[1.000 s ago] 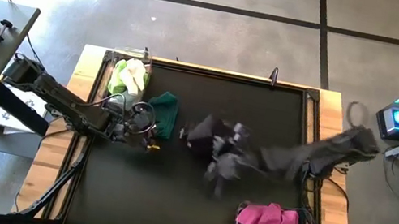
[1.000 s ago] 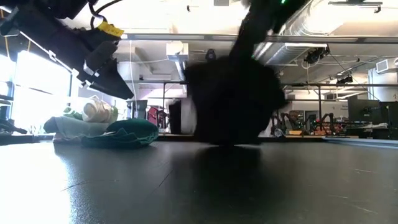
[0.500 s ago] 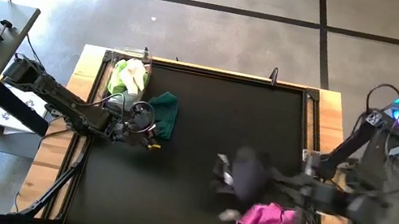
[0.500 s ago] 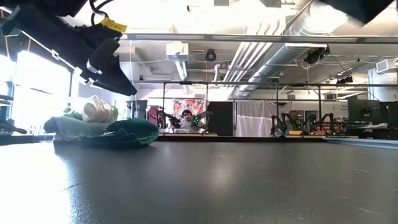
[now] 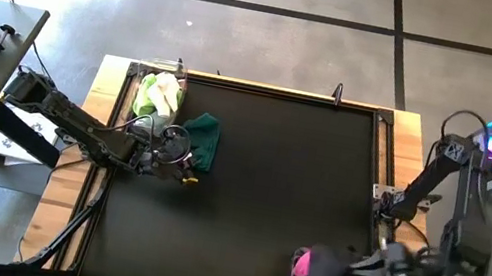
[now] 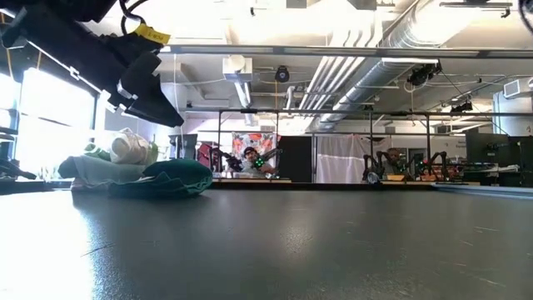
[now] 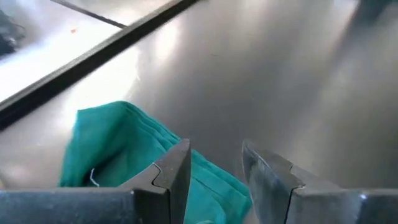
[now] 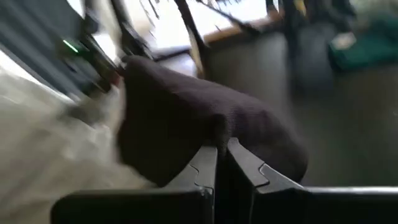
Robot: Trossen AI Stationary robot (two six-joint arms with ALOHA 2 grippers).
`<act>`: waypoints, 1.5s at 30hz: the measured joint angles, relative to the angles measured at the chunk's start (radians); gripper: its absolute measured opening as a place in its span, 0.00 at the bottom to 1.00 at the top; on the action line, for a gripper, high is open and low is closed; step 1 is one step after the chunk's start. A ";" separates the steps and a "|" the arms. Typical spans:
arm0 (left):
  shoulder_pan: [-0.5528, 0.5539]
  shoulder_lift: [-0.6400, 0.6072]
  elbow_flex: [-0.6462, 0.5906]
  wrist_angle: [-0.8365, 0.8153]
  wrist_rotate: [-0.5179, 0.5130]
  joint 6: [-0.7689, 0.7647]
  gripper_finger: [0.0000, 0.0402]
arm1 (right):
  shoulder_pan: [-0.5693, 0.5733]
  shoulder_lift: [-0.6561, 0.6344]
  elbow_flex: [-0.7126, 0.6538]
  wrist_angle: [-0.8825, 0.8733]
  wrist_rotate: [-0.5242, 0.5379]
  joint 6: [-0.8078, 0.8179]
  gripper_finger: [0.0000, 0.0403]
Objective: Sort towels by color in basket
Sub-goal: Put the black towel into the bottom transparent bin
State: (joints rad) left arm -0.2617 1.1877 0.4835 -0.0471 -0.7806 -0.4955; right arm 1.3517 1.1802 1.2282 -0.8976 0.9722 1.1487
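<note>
The right end effector (image 8: 222, 163) is clamped on a black towel (image 8: 205, 134), carried above the magenta towel (image 5: 302, 265) in the basket at the desk's (image 5: 269, 183) near right corner. Risk, as judged: released here, the black cloth would land on the magenta pile and mix colours; it could also drape over the basket rim and slide off the desk edge. The left end effector (image 7: 214, 171), fingers apart and empty, hovers over the dark teal-green towel (image 7: 118, 146), which lies on the desk beside the lime green towel (image 5: 147, 93) and the cream-white towel (image 5: 166, 94).
</note>
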 joint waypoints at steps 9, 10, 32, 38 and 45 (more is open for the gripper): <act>0.012 0.000 0.000 0.040 -0.049 0.002 0.32 | -0.159 0.191 -0.001 -0.254 -0.413 0.234 0.03; 0.013 0.000 0.000 0.043 -0.049 0.002 0.32 | -0.176 0.211 -0.001 -0.282 -0.478 0.253 0.03; 0.014 0.000 0.000 0.052 -0.039 0.036 0.32 | -0.404 0.613 0.005 -0.258 -1.006 -0.186 0.06; 0.014 0.000 0.000 0.053 -0.038 0.038 0.32 | -0.430 0.548 0.073 -0.429 -0.955 -0.070 0.19; 0.014 0.000 0.000 0.052 -0.038 0.037 0.32 | -0.417 0.462 0.272 -0.581 -0.879 0.125 0.34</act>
State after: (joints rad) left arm -0.2481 1.1877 0.4835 0.0051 -0.8185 -0.4587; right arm 0.9351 1.6419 1.4998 -1.4784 0.0931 1.2733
